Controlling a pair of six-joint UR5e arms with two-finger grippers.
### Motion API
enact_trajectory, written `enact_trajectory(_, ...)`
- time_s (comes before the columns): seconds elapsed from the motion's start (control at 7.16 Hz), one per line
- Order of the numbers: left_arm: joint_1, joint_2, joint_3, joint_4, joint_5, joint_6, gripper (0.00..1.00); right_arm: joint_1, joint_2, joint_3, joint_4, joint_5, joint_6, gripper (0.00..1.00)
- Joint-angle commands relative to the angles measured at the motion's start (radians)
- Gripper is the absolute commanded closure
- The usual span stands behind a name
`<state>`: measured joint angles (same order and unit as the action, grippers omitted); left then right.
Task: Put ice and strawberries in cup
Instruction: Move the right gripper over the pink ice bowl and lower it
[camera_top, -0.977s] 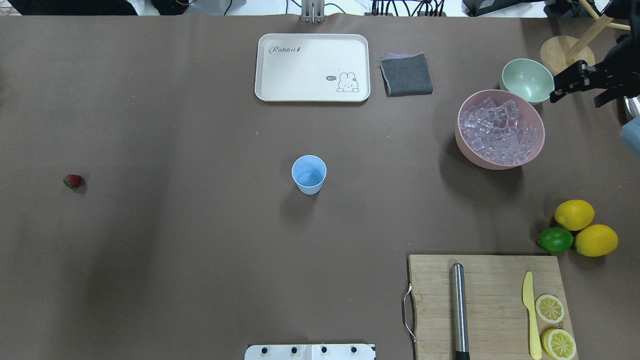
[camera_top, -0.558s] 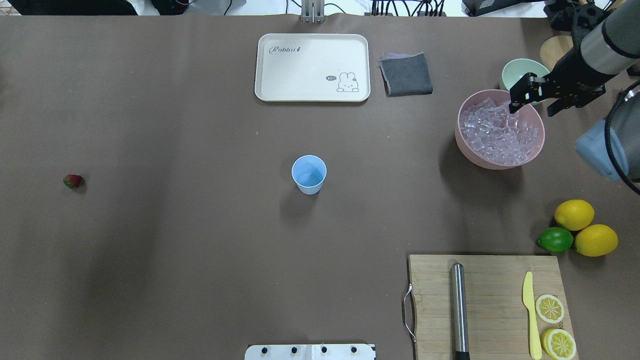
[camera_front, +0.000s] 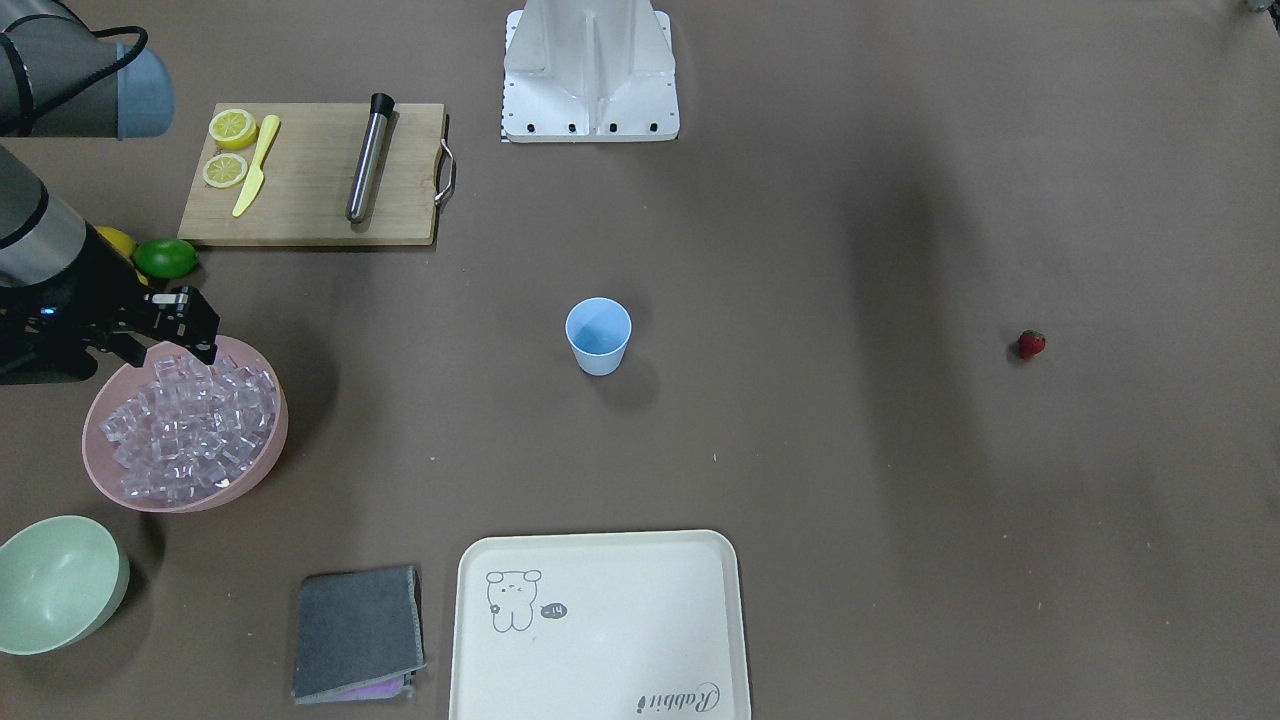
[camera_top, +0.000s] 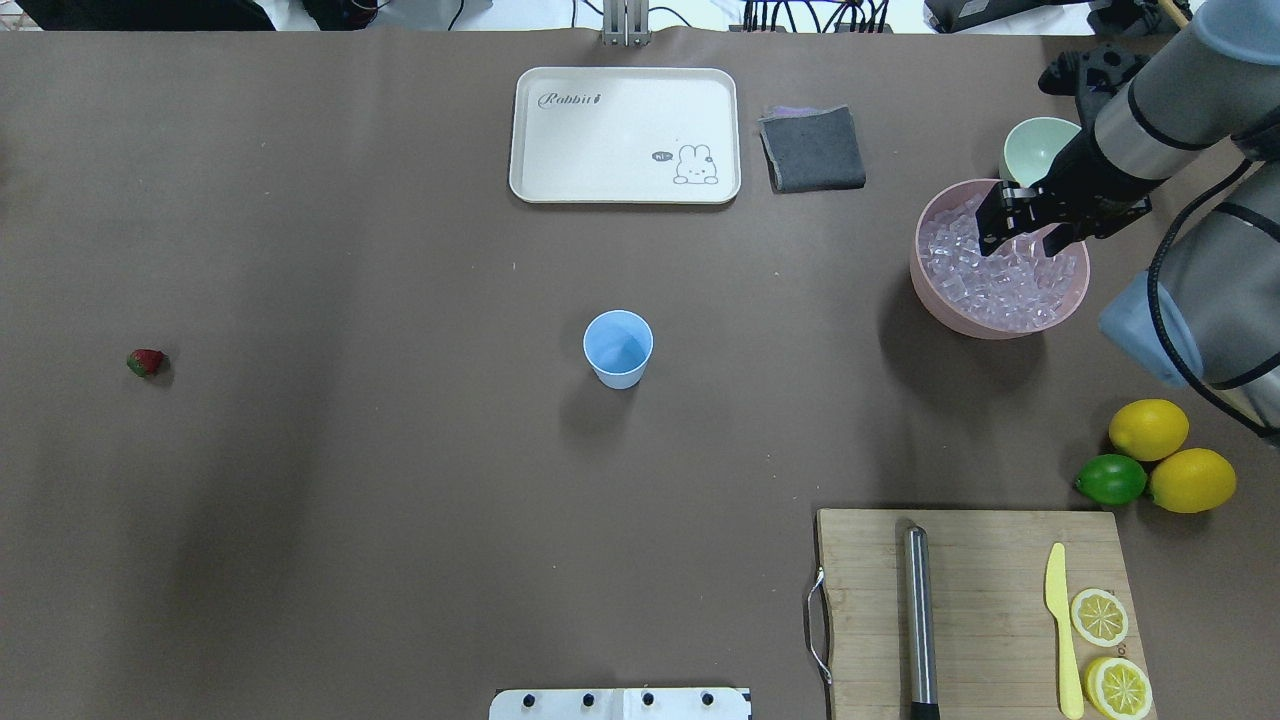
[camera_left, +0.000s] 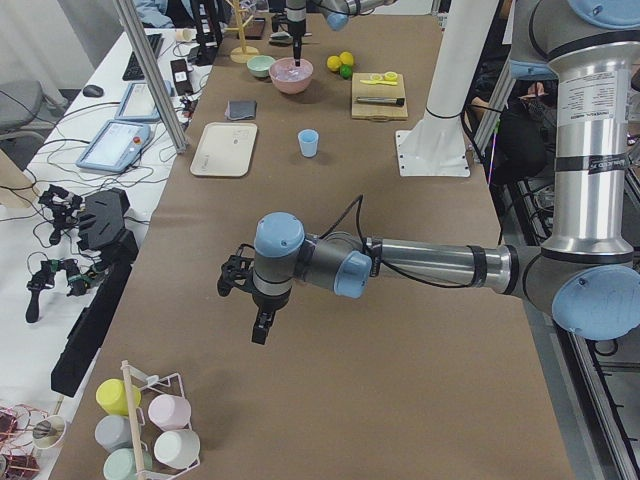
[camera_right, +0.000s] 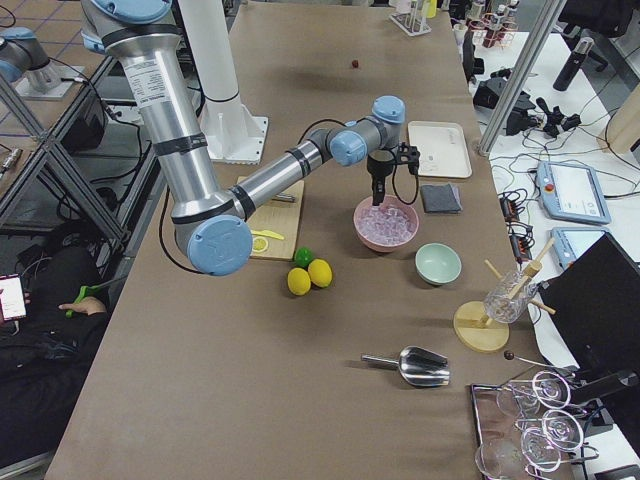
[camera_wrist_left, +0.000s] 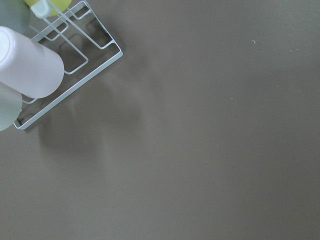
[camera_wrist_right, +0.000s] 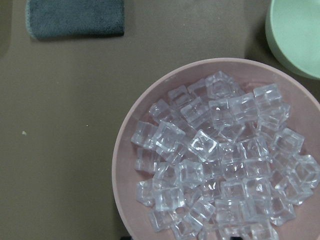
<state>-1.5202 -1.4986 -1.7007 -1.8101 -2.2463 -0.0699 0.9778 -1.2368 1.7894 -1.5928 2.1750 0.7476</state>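
The right gripper (camera_top: 1022, 238) has moved in from the table's right edge, where it hung beside the pale green bowl (camera_top: 1033, 150) a second ago. It now sits over the far part of the pink bowl (camera_top: 948, 312). Its two fingers are spread wide with nothing between them, their tips just above the ice (camera_top: 1000, 275) heaped in that bowl. The wrist view looks straight down on the cubes, and none has left the pile.

The light blue cup (camera_top: 618, 348) stands upright at mid-table, where it was before, and looks empty. The strawberry (camera_top: 146, 362) lies alone well to the robot's left, unmoved.

The left gripper (camera_left: 258, 324) hangs over bare table far from the cup. It shows only in the side view, so I cannot tell how far its fingers are parted.
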Motion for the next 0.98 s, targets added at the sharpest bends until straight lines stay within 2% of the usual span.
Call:
enact_trajectory(0.0,0.0,0.006,-0.001,0.0,-0.001,0.001,0.02,-0.013,0.026,-0.047,0.001,-0.03,-0.008,0.28)
enact_trajectory(0.42,0.0,0.006,0.001,0.0,-0.001,0.002,0.02,-0.031,0.049,-0.093,0.02,-0.032,-0.002,0.31)
enact_trajectory(0.7,0.0,0.006,0.001,0.0,-0.001,0.002,0.02,-0.034,0.046,-0.18,0.156,-0.032,0.004,0.31)
enact_trajectory(0.84,0.0,0.008,-0.001,0.0,-0.001,0.002,0.02,-0.034,0.046,-0.182,0.16,-0.031,0.004,0.31)
